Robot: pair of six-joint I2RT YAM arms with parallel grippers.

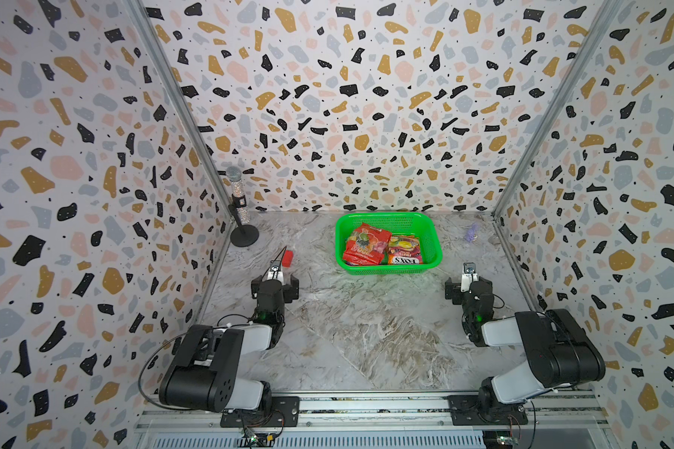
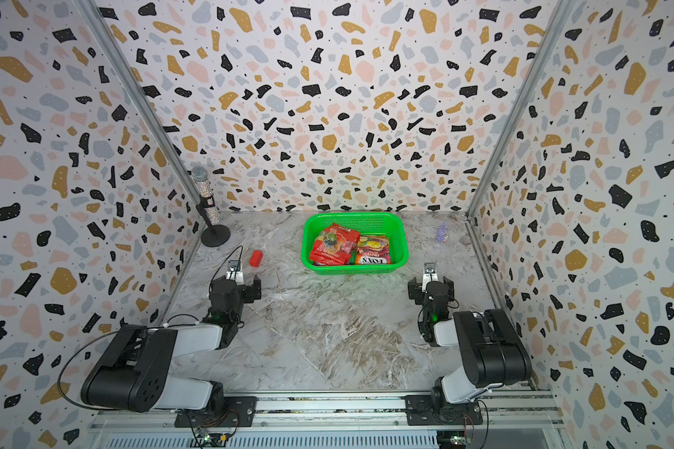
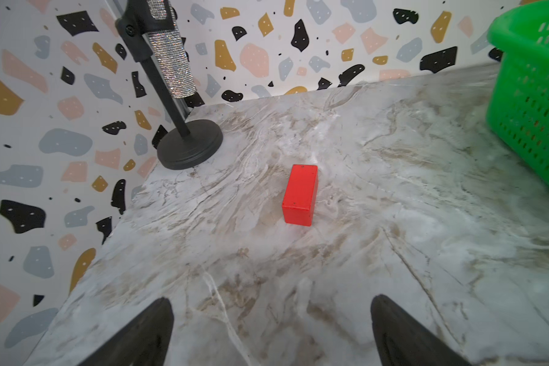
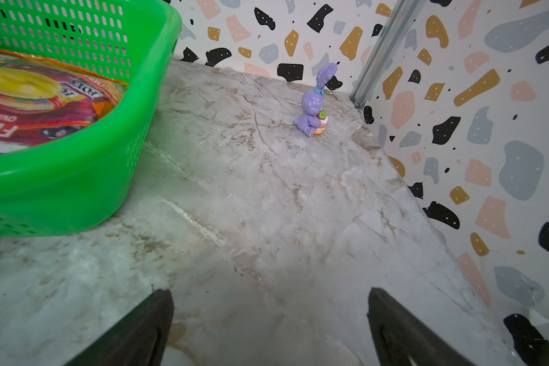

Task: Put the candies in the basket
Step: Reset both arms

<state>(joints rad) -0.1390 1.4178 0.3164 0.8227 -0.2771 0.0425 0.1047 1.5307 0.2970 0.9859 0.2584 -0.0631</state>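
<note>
1. Black left gripper (image 3: 273, 304) and right gripper (image 4: 268, 294), nearest, jaws spread wide, clamping nothing; likely parked, carrying done.
2. Marble table (image 1: 366, 330) beyond, no candy bag seen loose.
3. Farther back, candies (image 1: 366, 243) heaped inside green basket (image 1: 386, 215), red bag and FOX'S bag topmost, others hidden beneath.
4. Red block (image 1: 287, 258), microphone stand (image 1: 244, 236) and purple bunny (image 1: 471, 232) standing apart, presumably as non-candy.

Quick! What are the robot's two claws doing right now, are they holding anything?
left gripper: open, holding nothing.
right gripper: open, holding nothing.
</note>
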